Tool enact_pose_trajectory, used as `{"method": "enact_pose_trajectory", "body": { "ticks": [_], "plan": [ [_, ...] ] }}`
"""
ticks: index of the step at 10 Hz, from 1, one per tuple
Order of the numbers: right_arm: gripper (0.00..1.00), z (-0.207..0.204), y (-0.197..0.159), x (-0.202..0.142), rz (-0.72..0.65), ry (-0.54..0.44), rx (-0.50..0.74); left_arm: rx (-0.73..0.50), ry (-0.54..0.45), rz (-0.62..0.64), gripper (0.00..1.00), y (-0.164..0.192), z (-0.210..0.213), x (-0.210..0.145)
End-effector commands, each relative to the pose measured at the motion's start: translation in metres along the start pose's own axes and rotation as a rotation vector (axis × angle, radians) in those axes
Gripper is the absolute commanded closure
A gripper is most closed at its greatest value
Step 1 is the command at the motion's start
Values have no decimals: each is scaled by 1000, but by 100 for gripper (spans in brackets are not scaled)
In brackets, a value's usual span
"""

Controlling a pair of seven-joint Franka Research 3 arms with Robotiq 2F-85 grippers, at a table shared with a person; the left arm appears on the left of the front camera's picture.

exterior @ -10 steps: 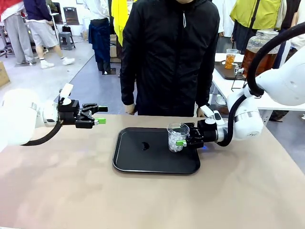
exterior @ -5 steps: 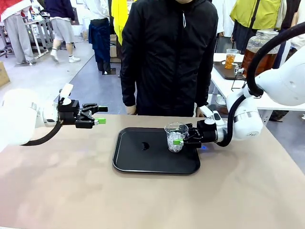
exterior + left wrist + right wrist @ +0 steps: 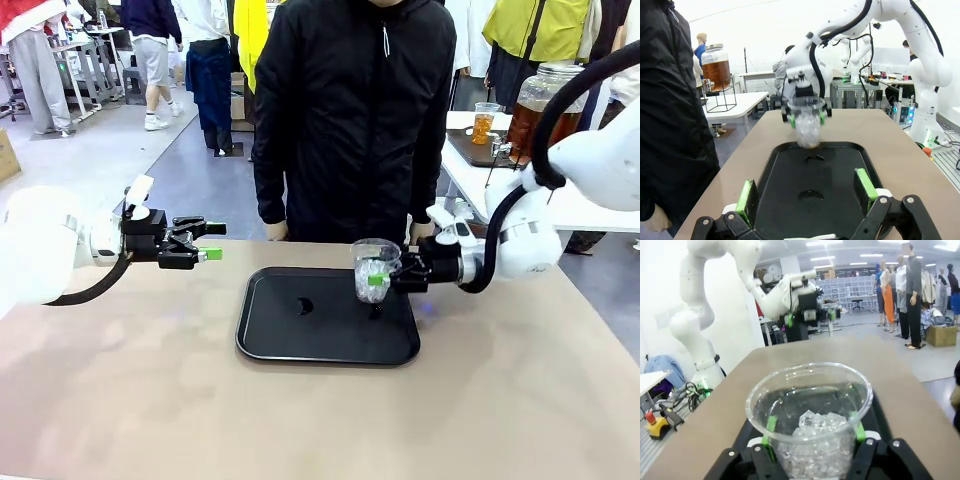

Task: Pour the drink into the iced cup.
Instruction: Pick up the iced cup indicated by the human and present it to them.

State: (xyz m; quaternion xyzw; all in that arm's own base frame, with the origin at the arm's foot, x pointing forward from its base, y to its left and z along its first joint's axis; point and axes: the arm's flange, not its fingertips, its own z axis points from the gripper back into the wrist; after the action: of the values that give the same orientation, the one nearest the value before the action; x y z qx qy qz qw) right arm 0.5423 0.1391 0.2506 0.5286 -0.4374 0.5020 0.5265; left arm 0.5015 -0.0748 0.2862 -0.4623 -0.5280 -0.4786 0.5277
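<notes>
Black tray (image 3: 300,345): left of it our left gripper (image 3: 214,241) waits spread, empty. Over its right end our right gripper (image 3: 376,279) — clamped on the iced cup (image 3: 372,252) — has just lifted it; the drink (image 3: 540,115) sits in a jar far right, unpoured.

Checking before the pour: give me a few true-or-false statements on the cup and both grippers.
The right gripper grips the iced cup. True.
The cup stands on the black tray. False: it is held just above it.
The left gripper is open and empty. True.
Amber drink fills the cup. False: only ice shows inside.
A person stands at the table's far side. True.
</notes>
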Motion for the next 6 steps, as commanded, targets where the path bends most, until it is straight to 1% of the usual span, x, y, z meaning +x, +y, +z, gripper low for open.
{"method": "enact_pose_trajectory", "body": {
  "ticks": [1, 2, 4, 5, 6],
  "plan": [
    [31, 10, -4, 62, -33, -22, -31, 2, 3, -3, 0, 0, 0, 1],
    [31, 13, -10, 83, -39, -11, -45, 2, 3, -3, 0, 0, 0, 1],
    [31, 16, -20, 114, -28, -9, -74, 2, 3, -3, 0, 0, 0, 1],
    [31, 13, -22, 119, -29, 14, -62, 2, 3, -3, 0, 0, 0, 1],
    [31, 20, -12, 110, -7, -1, -44, 2, 3, -3, 0, 0, 0, 1]
  ]
}}
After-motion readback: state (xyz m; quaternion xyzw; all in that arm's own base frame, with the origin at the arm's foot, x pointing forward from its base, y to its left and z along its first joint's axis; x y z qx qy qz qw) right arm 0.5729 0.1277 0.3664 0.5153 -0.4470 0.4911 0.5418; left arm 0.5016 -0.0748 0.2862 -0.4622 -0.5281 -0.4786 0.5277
